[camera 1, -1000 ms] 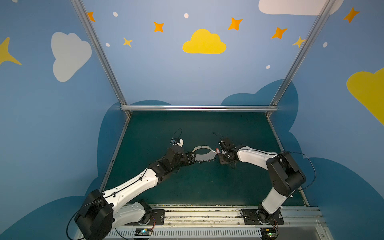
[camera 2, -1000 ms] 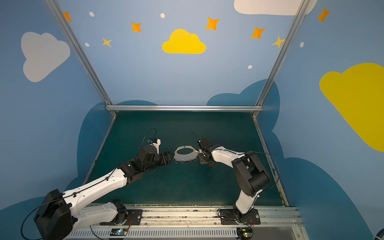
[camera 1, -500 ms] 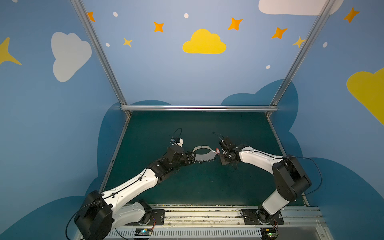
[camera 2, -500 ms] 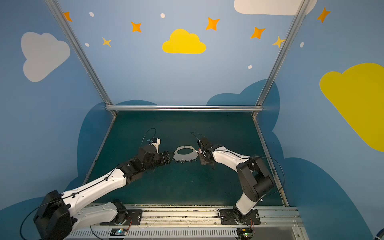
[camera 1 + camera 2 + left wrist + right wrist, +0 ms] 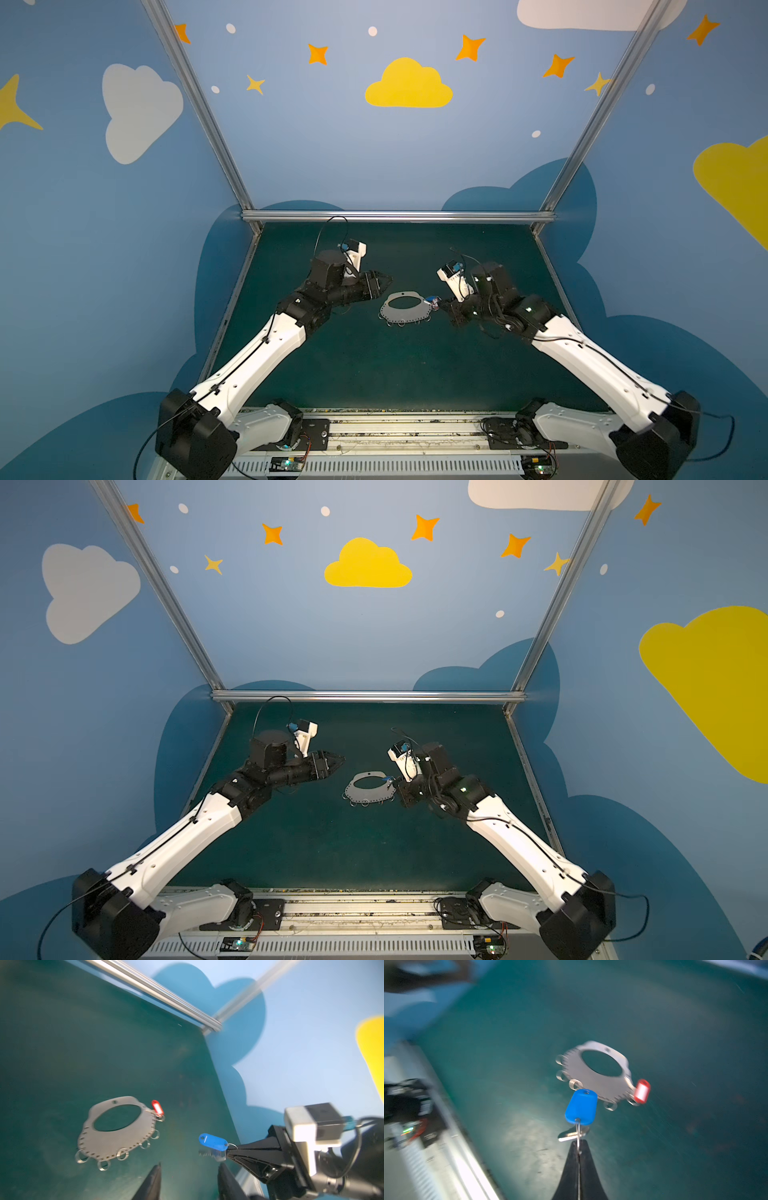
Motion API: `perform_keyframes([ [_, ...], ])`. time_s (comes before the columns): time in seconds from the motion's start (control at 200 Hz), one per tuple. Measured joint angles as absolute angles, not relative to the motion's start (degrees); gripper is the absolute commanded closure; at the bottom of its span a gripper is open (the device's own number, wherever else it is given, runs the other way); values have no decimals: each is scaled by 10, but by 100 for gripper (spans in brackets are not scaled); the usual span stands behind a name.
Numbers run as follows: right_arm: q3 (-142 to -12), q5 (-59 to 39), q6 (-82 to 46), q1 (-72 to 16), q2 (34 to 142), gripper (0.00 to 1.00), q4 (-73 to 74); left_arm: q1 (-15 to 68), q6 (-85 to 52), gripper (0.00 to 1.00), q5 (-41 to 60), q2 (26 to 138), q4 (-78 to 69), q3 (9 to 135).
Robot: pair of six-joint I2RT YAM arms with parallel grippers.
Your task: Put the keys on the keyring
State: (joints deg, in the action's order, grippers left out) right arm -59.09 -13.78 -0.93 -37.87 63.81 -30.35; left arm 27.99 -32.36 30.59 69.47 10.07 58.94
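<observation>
The keyring (image 5: pixel 391 312) (image 5: pixel 354 792) (image 5: pixel 116 1138) (image 5: pixel 604 1082), a flat grey oval plate with several small wire rings on its edge, lies on the green mat. The red-tagged key (image 5: pixel 157 1107) (image 5: pixel 641 1091) rests at the plate's rim; I cannot tell whether it hangs on a ring. My right gripper (image 5: pixel 579 1144) (image 5: pixel 442 305) (image 5: pixel 395 787) is shut on the little ring of the blue-tagged key (image 5: pixel 213 1141) (image 5: pixel 581 1107), which dangles just right of the plate. My left gripper (image 5: pixel 190 1165) (image 5: pixel 384 280) (image 5: pixel 338 759) hovers open and empty, left of the plate and a bit farther back.
An aluminium rail (image 5: pixel 399 216) and blue walls close off the mat's far side, with slanted frame posts at both back corners. The arm bases stand on a metal strip (image 5: pixel 407 432) along the front edge.
My left gripper has come off the plate's left edge, drawn back and narrowed. The right gripper has shut on the blue key's ring, and that arm's elbow has swung outward.
</observation>
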Motion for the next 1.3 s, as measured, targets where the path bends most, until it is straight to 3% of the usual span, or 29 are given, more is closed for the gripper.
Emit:
perform_keyframes([
  [0.115,-591,-215,6,-379,612,100,-293,281,-307,65,415,715,98,603],
  [0.23,-594,-276,16,-379,621,100,-295,291,-292,55,491,725,97,602],
  [0.496,-600,-348,20,-380,639,100,-308,329,-241,54,550,725,120,614],
  [0.706,-601,-368,8,-380,639,100,-295,342,-217,71,537,725,139,620],
  [0.776,-601,-372,-2,-380,638,100,-280,346,-215,72,533,725,140,619],
  [0.916,-591,-369,-26,-377,626,100,-243,356,-219,64,533,725,126,609],
  [0.991,-582,-368,-38,-375,616,100,-227,361,-223,54,532,725,123,601],
  [1.297,-569,-370,-62,-373,611,100,-197,340,-253,45,481,666,90,562],
])
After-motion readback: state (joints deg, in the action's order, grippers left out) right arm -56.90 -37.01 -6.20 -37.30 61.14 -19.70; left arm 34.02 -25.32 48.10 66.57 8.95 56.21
